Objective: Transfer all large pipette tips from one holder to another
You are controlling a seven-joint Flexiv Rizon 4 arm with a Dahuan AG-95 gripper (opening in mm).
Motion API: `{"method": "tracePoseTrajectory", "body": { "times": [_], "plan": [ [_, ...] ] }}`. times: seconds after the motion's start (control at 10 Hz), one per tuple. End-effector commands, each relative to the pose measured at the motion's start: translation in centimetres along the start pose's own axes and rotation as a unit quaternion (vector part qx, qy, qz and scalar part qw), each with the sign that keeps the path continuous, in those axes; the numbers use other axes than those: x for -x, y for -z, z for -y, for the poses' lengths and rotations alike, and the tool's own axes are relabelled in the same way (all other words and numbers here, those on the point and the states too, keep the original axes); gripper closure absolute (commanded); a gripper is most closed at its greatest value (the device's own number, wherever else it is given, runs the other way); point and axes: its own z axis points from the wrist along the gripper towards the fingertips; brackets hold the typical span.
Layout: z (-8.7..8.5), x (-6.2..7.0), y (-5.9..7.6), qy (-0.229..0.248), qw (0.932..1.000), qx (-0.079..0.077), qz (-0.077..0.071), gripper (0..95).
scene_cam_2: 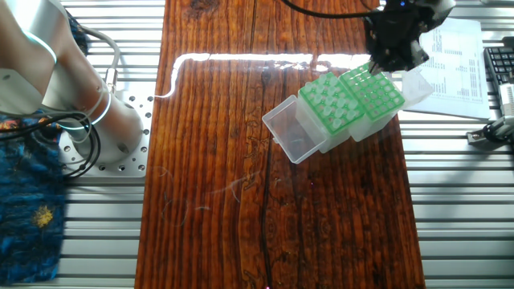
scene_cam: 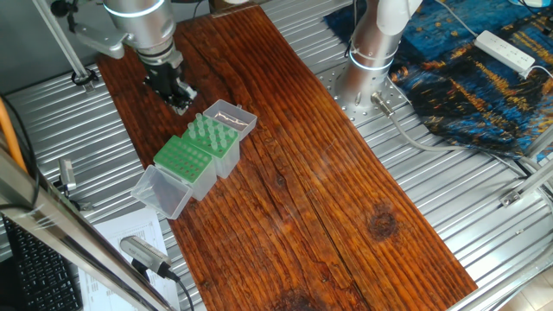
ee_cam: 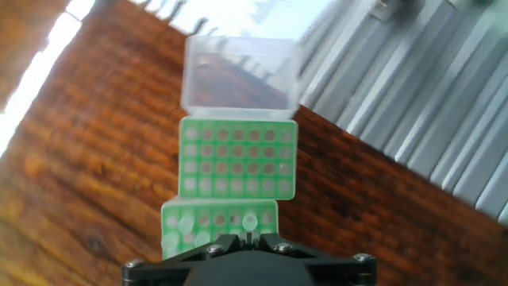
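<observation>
Two green holders stand side by side on the wooden board. One holder point(scene_cam: 216, 134) point(scene_cam_2: 328, 100) carries several large pipette tips point(scene_cam: 207, 125), pale green cones standing upright. The other holder point(scene_cam: 184, 157) point(scene_cam_2: 374, 90) point(ee_cam: 238, 167) shows only bare holes. My gripper point(scene_cam: 179, 97) point(scene_cam_2: 393, 52) point(ee_cam: 249, 237) hangs well above the holders. In the hand view its fingers are almost together, with nothing between them over the filled holder point(ee_cam: 218, 226). That view is blurred.
Each holder has a clear lid folded open, one point(scene_cam: 235, 117) point(scene_cam_2: 291, 136) by the filled holder and one point(scene_cam: 161, 192) point(ee_cam: 238, 71) by the bare one. The robot's base point(scene_cam: 367, 65) stands on ribbed metal beside the board. Papers point(scene_cam_2: 458, 56) lie off the board.
</observation>
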Motion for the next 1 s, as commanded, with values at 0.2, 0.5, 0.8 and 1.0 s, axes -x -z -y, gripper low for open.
{"method": "tracePoseTrajectory", "body": {
  "times": [0.2,0.5,0.8,1.0],
  "plan": [
    [0.45,-0.03,-0.51,-0.117,0.9931,0.011,0.002,95.0],
    [0.49,-0.13,-0.45,-0.162,0.9866,0.018,0.005,95.0],
    [0.51,-0.28,-0.38,-0.158,0.9872,0.019,0.0,95.0],
    [0.51,-0.27,-0.39,-0.157,0.9874,0.02,0.002,95.0]
  ]
}}
